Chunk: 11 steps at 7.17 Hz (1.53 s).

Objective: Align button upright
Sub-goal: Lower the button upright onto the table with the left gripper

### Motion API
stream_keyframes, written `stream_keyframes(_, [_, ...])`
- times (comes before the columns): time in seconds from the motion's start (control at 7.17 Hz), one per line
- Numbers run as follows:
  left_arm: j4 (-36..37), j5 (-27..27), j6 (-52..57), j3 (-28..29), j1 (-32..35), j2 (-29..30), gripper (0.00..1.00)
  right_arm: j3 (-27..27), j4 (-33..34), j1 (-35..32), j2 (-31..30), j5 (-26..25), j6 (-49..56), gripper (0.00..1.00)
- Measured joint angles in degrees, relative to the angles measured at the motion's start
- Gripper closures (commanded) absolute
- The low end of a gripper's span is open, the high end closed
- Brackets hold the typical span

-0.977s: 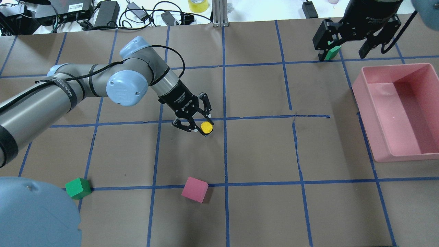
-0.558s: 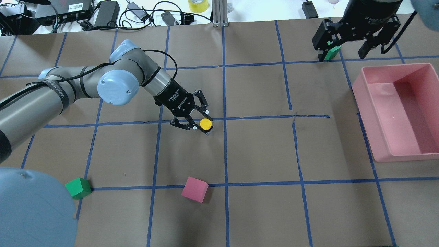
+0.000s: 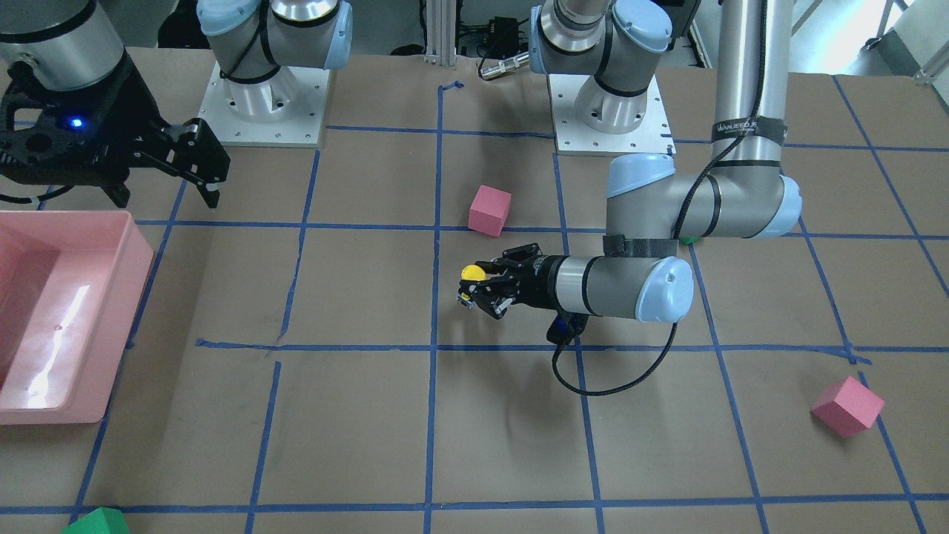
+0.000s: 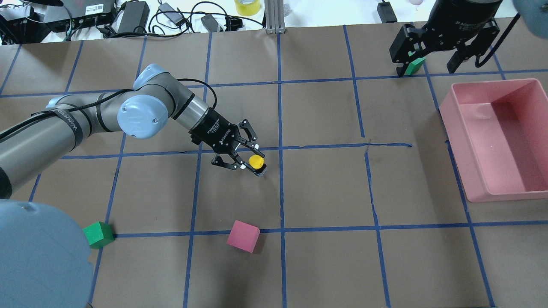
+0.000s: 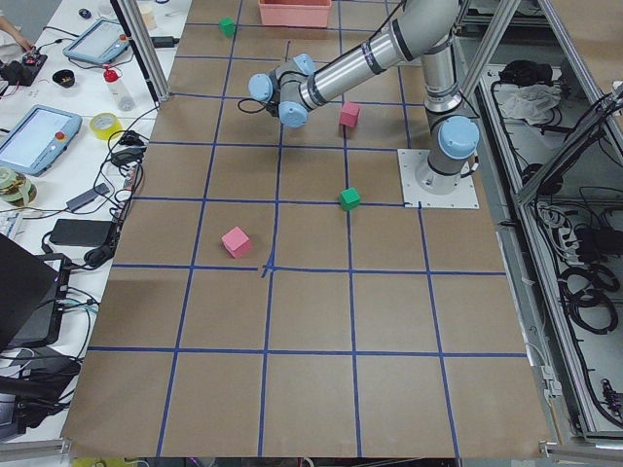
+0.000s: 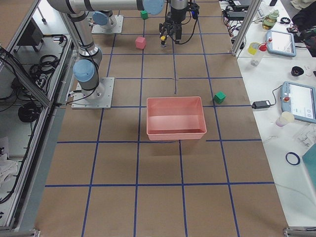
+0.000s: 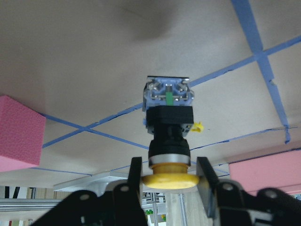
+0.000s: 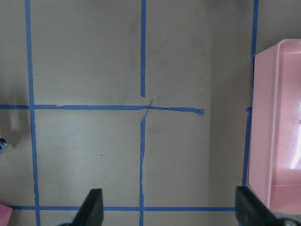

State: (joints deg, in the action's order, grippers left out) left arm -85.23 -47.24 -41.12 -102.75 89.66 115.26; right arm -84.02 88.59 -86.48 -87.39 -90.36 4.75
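The button (image 4: 257,161) has a round yellow cap, a black body and a silvery-grey base. My left gripper (image 4: 251,159) is shut on it at the cap, near the table's middle. In the left wrist view the fingers (image 7: 135,175) flank the yellow cap, and the button (image 7: 169,122) points base-first at the paper. From the front, the button (image 3: 470,273) stands cap up in the left gripper (image 3: 474,285), which slants downward. My right gripper (image 4: 428,64) is open and empty at the far right; it also shows in the right wrist view (image 8: 171,212).
A pink bin (image 4: 460,145) stands at the right edge. A green cube (image 4: 414,66) sits under my right gripper. A pink cube (image 4: 243,236) and another green cube (image 4: 98,234) lie nearer the robot. Another pink cube (image 3: 847,405) lies on the far side.
My left arm's wrist has swung left and lower, tilting the gripper flatter around the button. The button has stayed at almost the same spot. The right arm has not moved.
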Motion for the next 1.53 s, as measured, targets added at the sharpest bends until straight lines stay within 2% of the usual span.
stream_keyframes(0.7, [0.38,0.15,-0.58,-0.91,0.62,0.29,1.00,0.00,0.08,0.00,0.03,0.01,0.00,0.00])
stream_keyframes(1.12, [0.74,0.14,-0.53,-1.21,1.18,0.44,0.84,0.00,0.20,0.00,0.03,0.01,0.02,0.00])
stream_keyframes(1.26, [0.83,0.11,-0.44,-1.47,1.20,0.52,0.71,0.00,0.24,0.00,0.03,0.01,0.06,0.00])
stream_keyframes(1.4, [1.30,-0.09,-0.30,-1.61,1.21,0.67,0.67,0.00,0.28,0.00,0.03,0.03,0.07,0.00])
stream_keyframes(1.53, [2.21,-0.40,-0.21,-1.74,1.21,0.84,0.50,0.00,0.32,0.00,0.03,0.07,0.08,0.00])
